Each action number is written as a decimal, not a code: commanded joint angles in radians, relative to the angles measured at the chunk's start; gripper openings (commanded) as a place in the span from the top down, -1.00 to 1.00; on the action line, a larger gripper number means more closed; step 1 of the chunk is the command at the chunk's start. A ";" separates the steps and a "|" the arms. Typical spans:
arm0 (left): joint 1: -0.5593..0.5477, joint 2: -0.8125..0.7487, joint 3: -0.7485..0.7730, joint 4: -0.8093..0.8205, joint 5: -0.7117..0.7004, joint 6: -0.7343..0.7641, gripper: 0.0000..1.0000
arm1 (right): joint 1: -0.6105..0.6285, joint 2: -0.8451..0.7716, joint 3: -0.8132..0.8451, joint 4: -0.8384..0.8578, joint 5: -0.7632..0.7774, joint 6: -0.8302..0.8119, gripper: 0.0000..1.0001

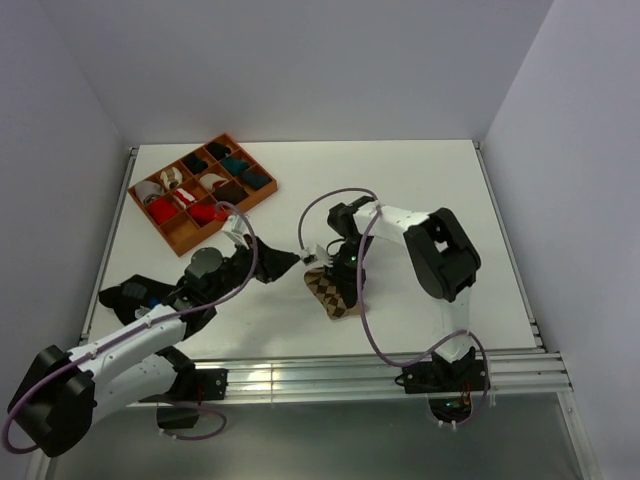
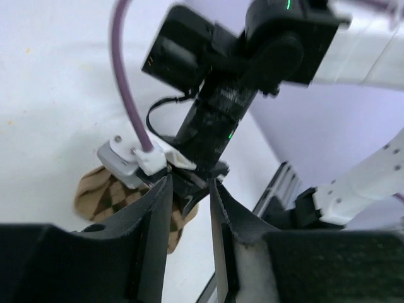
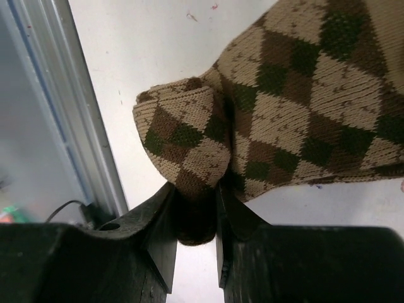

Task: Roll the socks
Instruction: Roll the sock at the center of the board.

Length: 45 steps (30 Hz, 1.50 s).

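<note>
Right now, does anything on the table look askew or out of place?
The tray sits turned at an angle to the edges of the table. The argyle sock is bunched, one fold pinched by the right gripper. Nothing looks spilled or damaged.

Close in on the tan-and-brown argyle sock: soft knitted cloth, every stitch showing, slightly fuzzy, no shine at all. The black fingers of the right gripper look like matt moulded plastic with a fine grain. Underneath, the flat white table is smooth and dull, with a few specks. Along the near edge runs the silver grooved metal rail, satin-bright. The purple cable has a smooth, faintly glossy sheath. The white casing of the right arm is smooth plastic.
</note>
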 commanded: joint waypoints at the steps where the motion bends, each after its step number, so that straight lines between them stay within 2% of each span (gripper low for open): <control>1: -0.050 0.044 0.075 -0.152 -0.017 0.189 0.31 | -0.004 0.085 0.111 -0.114 0.062 0.023 0.70; 3: -0.105 0.078 0.100 -0.207 -0.080 0.294 0.31 | -0.004 0.138 0.150 -0.165 0.068 0.017 0.69; 6: -0.316 0.127 0.143 -0.244 -0.235 0.425 0.28 | -0.005 0.197 0.201 -0.206 0.080 0.020 0.68; 9: -0.437 0.223 0.201 -0.259 -0.338 0.497 0.25 | -0.007 0.244 0.248 -0.246 0.079 0.023 0.67; 15: -0.608 0.459 0.311 -0.290 -0.571 0.597 0.12 | -0.013 0.300 0.286 -0.257 0.085 0.031 0.67; 19: -0.653 0.591 0.361 -0.296 -0.637 0.631 -0.02 | -0.014 0.312 0.290 -0.259 0.088 0.034 0.66; 21: -0.660 0.618 0.373 -0.288 -0.669 0.648 -0.18 | -0.014 0.310 0.285 -0.260 0.087 0.028 0.65; 25: -0.661 0.677 0.394 -0.287 -0.698 0.672 -0.21 | -0.016 0.313 0.280 -0.256 0.091 0.031 0.64; 36: -0.664 0.759 0.404 -0.304 -0.668 0.685 -0.15 | -0.025 0.323 0.282 -0.246 0.090 0.037 0.61; 45: -0.664 0.816 0.358 -0.270 -0.603 0.620 0.08 | -0.037 0.327 0.293 -0.253 0.031 0.057 0.42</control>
